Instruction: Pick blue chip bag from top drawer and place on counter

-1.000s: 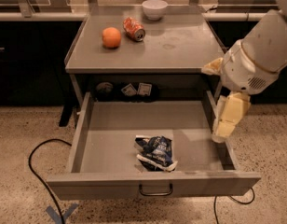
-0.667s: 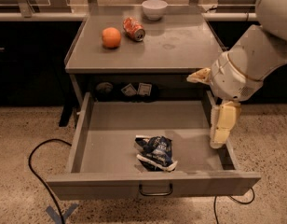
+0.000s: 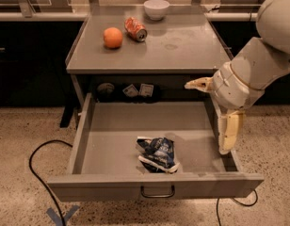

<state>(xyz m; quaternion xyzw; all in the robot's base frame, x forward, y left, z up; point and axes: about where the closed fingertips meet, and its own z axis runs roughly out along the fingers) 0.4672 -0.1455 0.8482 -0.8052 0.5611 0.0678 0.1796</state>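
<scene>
Grey metal top drawer (image 3: 112, 186) stands pulled out, and the blue chip bag (image 3: 157, 153) lies crumpled on its floor near the front edge, just right of the middle. The gripper (image 3: 206, 117) hangs by the drawer's right edge, fingers spread wide and grasping nothing, apart from the bag. The counter (image 3: 182, 48) carries an orange (image 3: 113, 37), a soda can (image 3: 135, 28) and a bowl (image 3: 156, 8) toward its back edge. As I judge it, only the opening is done; reaching, grasping, lifting and placing are left.
</scene>
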